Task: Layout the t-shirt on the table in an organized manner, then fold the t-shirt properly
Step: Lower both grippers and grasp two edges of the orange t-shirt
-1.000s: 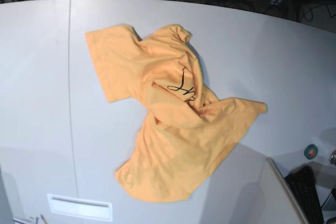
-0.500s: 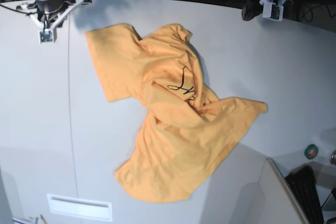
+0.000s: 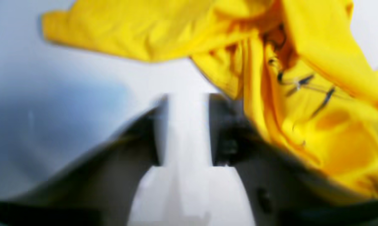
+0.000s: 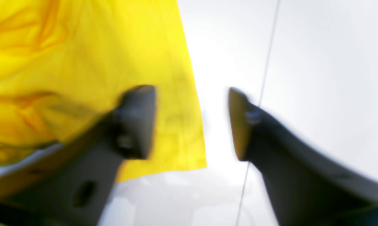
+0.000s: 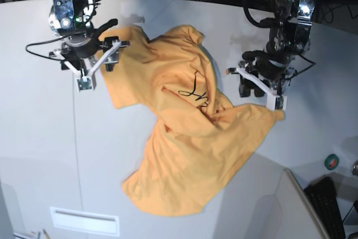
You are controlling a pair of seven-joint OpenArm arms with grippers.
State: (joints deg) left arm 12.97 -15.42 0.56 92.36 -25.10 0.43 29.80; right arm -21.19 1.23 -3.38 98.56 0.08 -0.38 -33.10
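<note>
While the t-shirt [image 5: 184, 132] lies crumpled on the table [image 5: 39, 138], right gripper [image 4: 192, 122] spread wide astride the shirt's edge, empty, left gripper [image 3: 185, 125] parted narrowly beside folds, gripping nothing.

A white-grey table [image 5: 39, 138] with a thin seam line [image 5: 75, 138] carries a crumpled orange t-shirt [image 5: 184, 155], lying twisted across its middle.
</note>
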